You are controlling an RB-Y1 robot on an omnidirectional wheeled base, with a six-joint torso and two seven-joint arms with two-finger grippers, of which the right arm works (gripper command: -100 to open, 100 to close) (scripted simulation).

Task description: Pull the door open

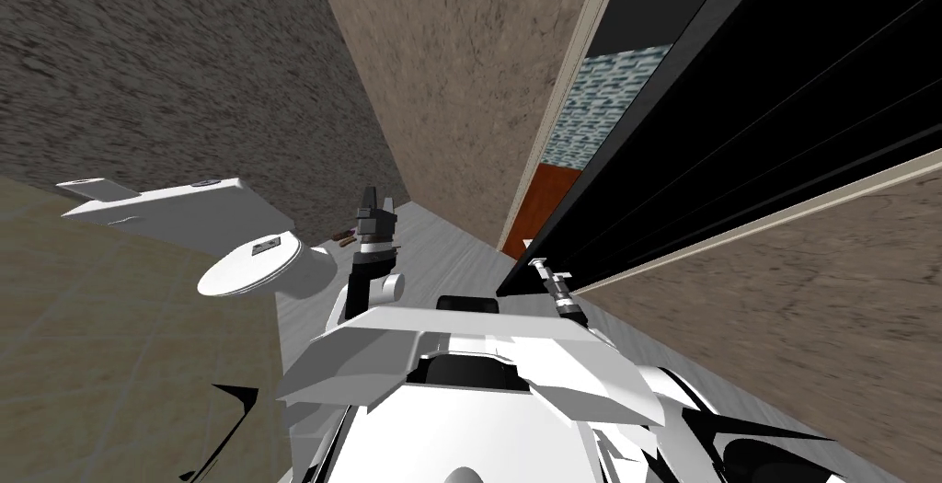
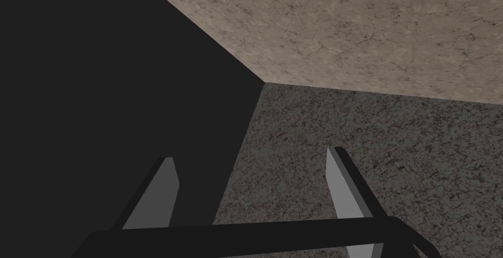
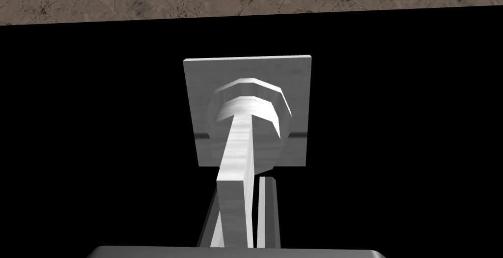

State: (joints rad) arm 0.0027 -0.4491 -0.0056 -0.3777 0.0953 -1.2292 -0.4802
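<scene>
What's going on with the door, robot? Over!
Right gripper shut on the door handle. Left gripper open, held aside. Black door ajar. Toilet to my left, apart from the door.

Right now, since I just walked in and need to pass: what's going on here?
The right gripper is shut on the silver door handle of the black door, set to pull. A gap shows at the door's edge, so it looks slightly ajar. The left gripper is open, holding nothing.
</scene>
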